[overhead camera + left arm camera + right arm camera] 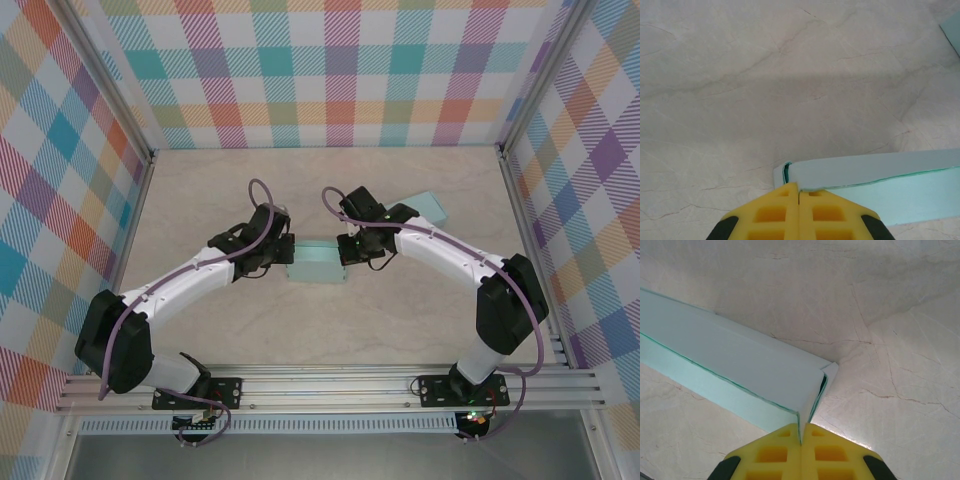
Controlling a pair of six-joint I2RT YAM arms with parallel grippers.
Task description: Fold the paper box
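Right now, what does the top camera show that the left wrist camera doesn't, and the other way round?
Top view: the left arm and right arm reaching in from either side to the ends of the box, with checkered walls around. Left wrist view: close up, the left gripper, its yellow fingers shut on the box's end wall by a folded corner. Both: the teal box and the marbled table.
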